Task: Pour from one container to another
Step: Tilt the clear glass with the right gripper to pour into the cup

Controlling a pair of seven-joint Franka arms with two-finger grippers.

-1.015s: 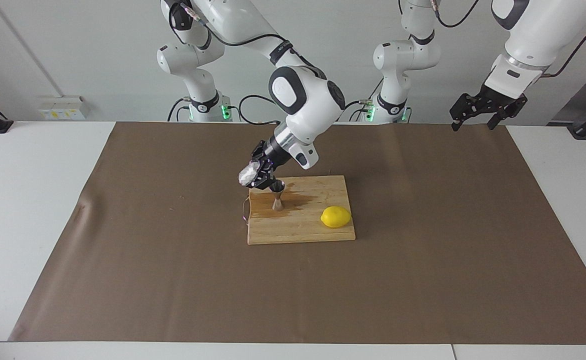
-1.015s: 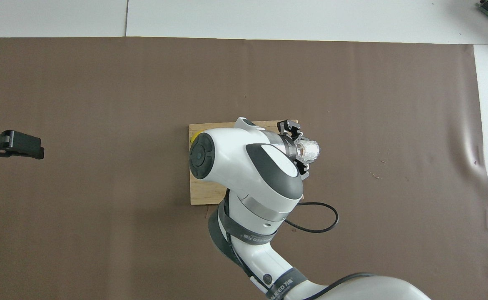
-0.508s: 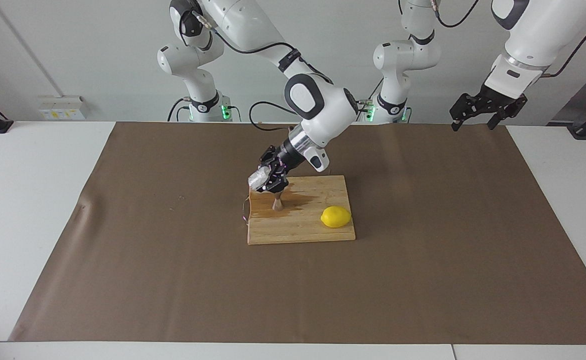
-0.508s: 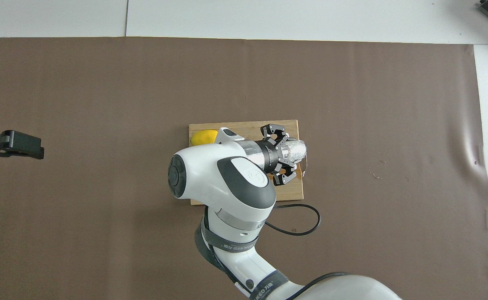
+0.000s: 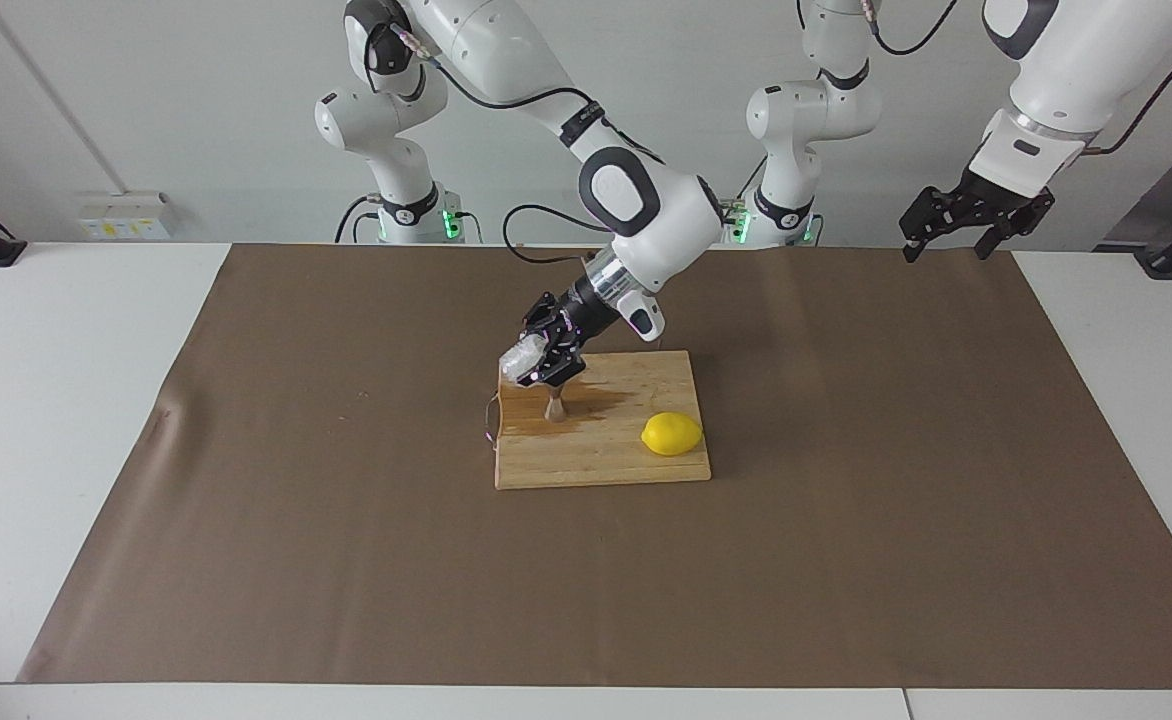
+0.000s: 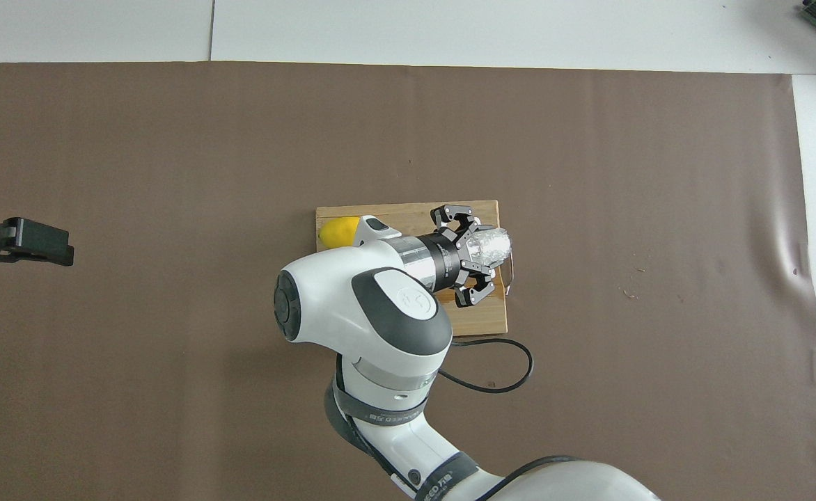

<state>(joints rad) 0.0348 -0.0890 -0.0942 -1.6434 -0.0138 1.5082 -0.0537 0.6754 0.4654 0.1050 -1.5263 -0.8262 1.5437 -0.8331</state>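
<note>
The glass cup [image 5: 523,359] is held in the jaws of the right gripper [image 5: 538,362], which are closed on it, above the end of the cutting board [image 5: 636,465] toward the right arm's end of the bench [image 5: 66,400]. The cup is tilted well over, its mouth turned down and away from the arm, just above and beside the jigger [image 5: 553,404]. The jigger stands upright on the board, under the gripper. A dark wet stain is seen on the wood around and beside the jigger, so some liquid is judged to have missed it. No stream can be made out between cup and jigger, and what is left in the cup cannot be told; neither can the level in the jigger. The pour is judged to be at or near its end; what is left is for the cup to be righted and set down.

A lemon [image 5: 672,434] lies on the same board, toward the left arm's end, well apart from the jigger.

The left gripper [image 5: 966,222] waits high above the edge of the brown mat [image 5: 846,560] at the left arm's end, with its jaws spread and nothing held.

In the overhead view, the cup [image 6: 488,248] is seen past the right gripper [image 6: 474,256] at the board's [image 6: 380,212] edge.
</note>
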